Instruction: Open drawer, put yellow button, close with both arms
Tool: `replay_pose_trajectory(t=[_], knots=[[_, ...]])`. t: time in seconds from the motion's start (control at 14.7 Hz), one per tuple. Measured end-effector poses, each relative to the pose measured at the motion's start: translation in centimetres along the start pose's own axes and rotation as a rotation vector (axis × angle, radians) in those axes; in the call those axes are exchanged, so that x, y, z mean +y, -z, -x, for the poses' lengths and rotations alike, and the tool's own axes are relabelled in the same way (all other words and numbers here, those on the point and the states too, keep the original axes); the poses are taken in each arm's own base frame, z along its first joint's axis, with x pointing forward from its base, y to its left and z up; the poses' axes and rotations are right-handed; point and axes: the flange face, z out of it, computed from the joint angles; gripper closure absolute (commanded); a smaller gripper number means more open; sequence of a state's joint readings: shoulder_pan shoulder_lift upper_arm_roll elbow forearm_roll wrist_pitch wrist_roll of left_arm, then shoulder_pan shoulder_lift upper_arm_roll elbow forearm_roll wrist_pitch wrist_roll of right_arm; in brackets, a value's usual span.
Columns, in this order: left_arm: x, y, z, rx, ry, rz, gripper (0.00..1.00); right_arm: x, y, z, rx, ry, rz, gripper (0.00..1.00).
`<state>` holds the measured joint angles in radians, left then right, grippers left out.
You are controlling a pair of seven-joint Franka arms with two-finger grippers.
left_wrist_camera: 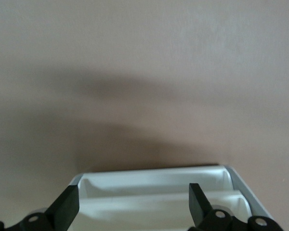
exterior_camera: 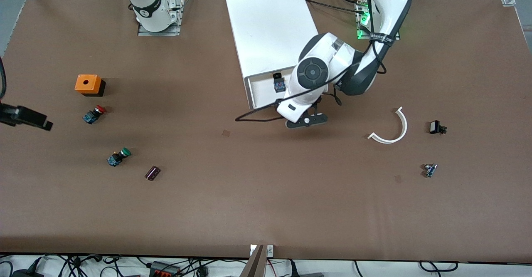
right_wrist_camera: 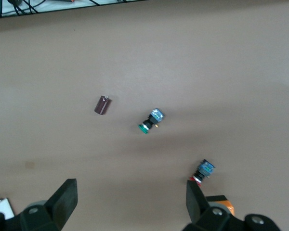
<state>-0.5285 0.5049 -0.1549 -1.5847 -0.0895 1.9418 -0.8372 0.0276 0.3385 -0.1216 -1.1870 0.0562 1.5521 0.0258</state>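
Open table nearest the front camera, clutter at both ends

The left arm crowds the cabinet front, covering the drawer there. Toward the right arm's end lie an orange box, a red-capped switch, a green-capped switch and a dark cylinder, with gaps between them. A white curved strip and two small parts sit toward the left arm's end.

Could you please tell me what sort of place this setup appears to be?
Probably a robotics lab bench: two arms bolted to a brown-covered table, a white drawer cabinet, and scattered push-button switches such as the green-capped switch.
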Motion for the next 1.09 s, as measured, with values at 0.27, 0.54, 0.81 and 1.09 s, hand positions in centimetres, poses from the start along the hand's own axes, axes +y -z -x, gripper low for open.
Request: replay_pose_trajectory(t=[0.27, 0.54, 0.81, 1.09], knots=[[0.3, -0.9, 2.3, -0.023, -0.022, -0.019, 0.0, -1.2, 0.2, 1.3, -0.02, 0.031, 0.026, 0.0], [0.8, -1.1, 3.8, -0.032, -0.021, -0.022, 0.0, -0.8, -0.9, 3.1, -0.067, 0.036, 0.027, 0.0], [1.4, -1.8, 5.3, -0.047, -0.028, -0.032, 0.0, -0.3, -1.0, 6.3, -0.102, 0.051, 0.021, 0.0], [1.4, -1.7, 6.1, -0.049, -0.028, -0.036, 0.0, -0.1, -1.1, 8.2, -0.104, 0.069, 0.016, 0.0]])
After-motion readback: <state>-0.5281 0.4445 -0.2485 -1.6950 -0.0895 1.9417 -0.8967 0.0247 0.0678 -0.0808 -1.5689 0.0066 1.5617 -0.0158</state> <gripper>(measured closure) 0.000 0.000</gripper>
